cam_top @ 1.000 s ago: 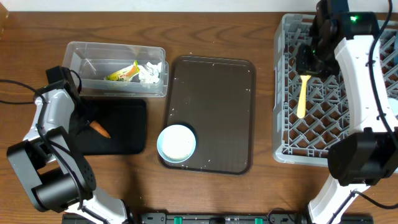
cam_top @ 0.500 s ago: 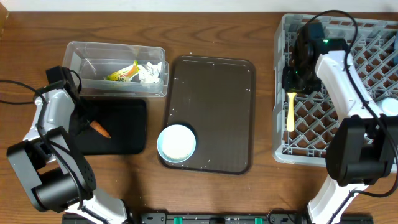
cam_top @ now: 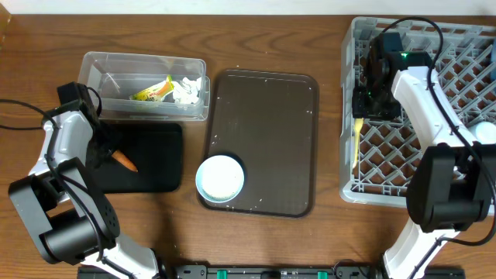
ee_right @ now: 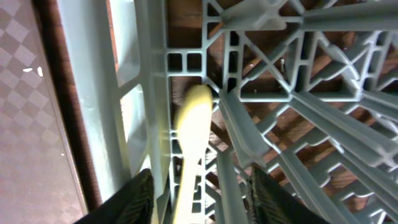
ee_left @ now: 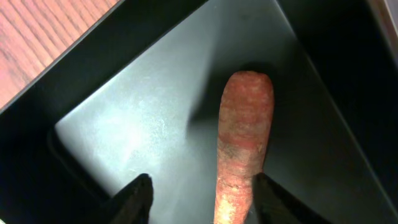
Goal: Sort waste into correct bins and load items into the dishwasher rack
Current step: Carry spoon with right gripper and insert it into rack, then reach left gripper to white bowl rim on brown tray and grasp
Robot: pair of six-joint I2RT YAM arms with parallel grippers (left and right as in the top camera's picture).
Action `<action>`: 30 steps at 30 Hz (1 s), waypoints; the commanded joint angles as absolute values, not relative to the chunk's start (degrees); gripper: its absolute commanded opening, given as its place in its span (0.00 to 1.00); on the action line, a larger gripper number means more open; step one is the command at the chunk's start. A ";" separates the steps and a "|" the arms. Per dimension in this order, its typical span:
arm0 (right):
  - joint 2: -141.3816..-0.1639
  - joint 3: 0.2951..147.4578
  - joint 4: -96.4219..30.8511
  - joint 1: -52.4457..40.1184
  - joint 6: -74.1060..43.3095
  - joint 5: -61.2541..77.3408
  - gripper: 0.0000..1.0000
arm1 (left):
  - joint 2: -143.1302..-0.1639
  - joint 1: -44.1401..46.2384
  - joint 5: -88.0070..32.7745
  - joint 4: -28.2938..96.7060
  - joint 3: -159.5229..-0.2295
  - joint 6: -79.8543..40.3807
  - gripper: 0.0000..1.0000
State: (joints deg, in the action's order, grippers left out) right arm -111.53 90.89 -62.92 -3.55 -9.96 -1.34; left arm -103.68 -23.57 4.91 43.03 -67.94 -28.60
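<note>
My left gripper (cam_top: 105,152) is open over the shallow black tray (cam_top: 155,174). The orange-brown carrot stick (cam_top: 124,160) lies on the tray floor between its fingers (ee_left: 202,202), close to the right finger (ee_left: 244,143). My right gripper (cam_top: 366,107) is open over the left side of the grey dishwasher rack (cam_top: 434,167). The pale yellow spoon (cam_top: 356,146) lies in the rack along its left wall, and in the right wrist view it (ee_right: 191,140) lies between the spread fingers (ee_right: 202,199). The light blue bowl (cam_top: 220,179) sits on the brown tray.
The clear tub (cam_top: 108,66) behind the black tray holds the yellow-green wrapper (cam_top: 153,91) and white tissue (cam_top: 187,91). The dark brown serving tray (cam_top: 271,116) lies in the middle. The plate and cups do not show clearly.
My right gripper carried the spoon left across the rack to its left wall, lowered it and let it go. My left arm and the carrot stick have not moved.
</note>
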 commanded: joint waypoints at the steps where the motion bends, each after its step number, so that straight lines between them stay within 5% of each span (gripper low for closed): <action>1: -105.43 91.13 -62.52 -3.11 -9.19 1.96 0.55 | -104.07 -23.77 5.61 43.18 -67.66 -28.80 0.57; 7: -97.36 91.13 -62.11 -1.32 -7.79 1.52 0.67 | -103.15 -23.49 5.61 44.53 -68.27 -27.90 0.63; 10: -94.67 91.13 -61.89 0.19 -7.79 1.52 0.86 | -100.73 -22.35 5.61 45.34 -69.10 -26.17 0.67; 15: -93.69 91.11 -62.48 3.18 -7.79 1.58 0.96 | -94.21 -16.78 5.32 45.34 -69.47 -21.87 0.69; 30: -93.71 91.11 -62.81 5.32 -7.60 1.58 0.99 | -93.03 17.74 -1.06 47.31 -68.69 -18.09 0.69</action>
